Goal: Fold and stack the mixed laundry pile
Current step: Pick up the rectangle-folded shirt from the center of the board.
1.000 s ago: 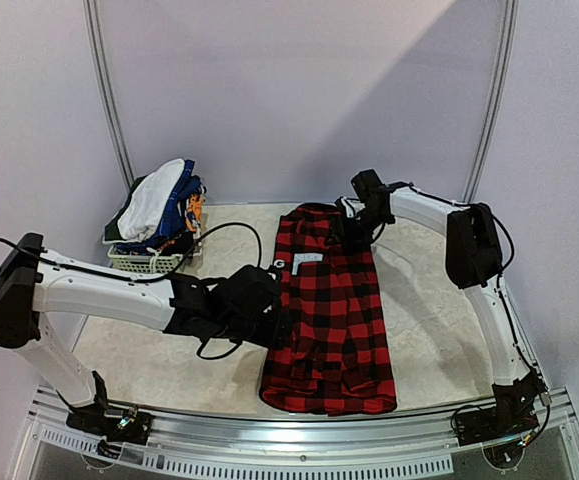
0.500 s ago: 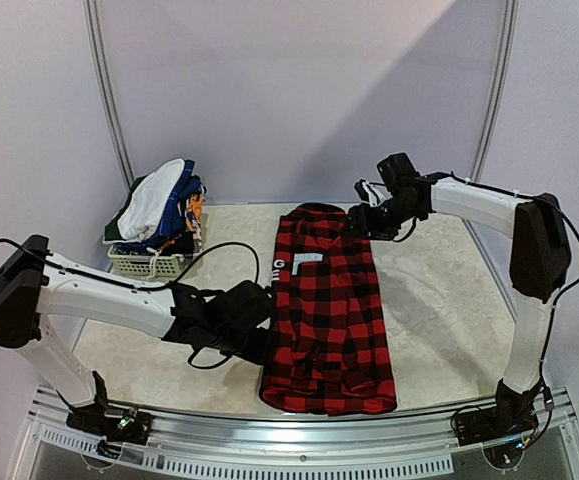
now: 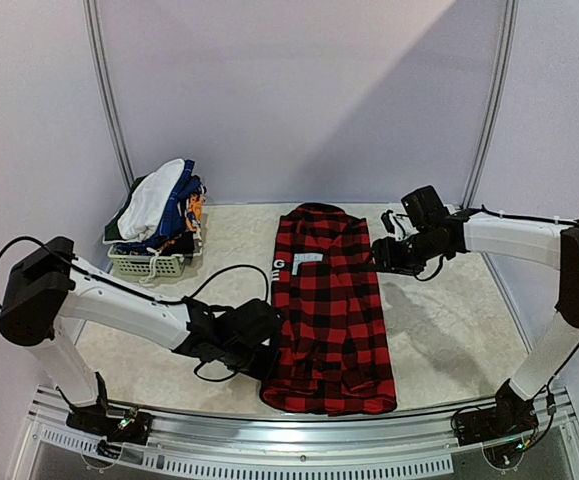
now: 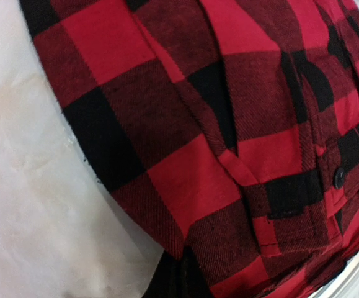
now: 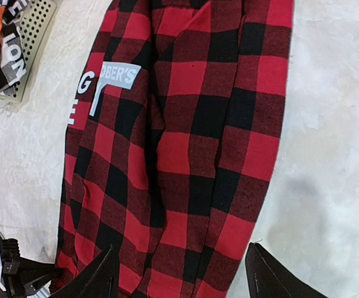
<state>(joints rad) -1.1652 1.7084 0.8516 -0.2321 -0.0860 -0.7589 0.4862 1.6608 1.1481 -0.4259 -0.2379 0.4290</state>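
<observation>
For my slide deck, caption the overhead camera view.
Left gripper shut on plaid shirt's left edge, right gripper open over its right edge, laundry basket far left.

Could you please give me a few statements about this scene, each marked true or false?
1. The plaid shirt lies flat on the table. True.
2. The right gripper is clamped on the shirt's collar. False: its jaws are open and hold nothing, beside the shirt's right edge.
3. The left gripper has its jaws shut on the shirt's near-left edge. True.
4. The white lattice basket is empty. False: clothes are heaped in it.
5. White lettering shows at the shirt's left edge. True.
</observation>
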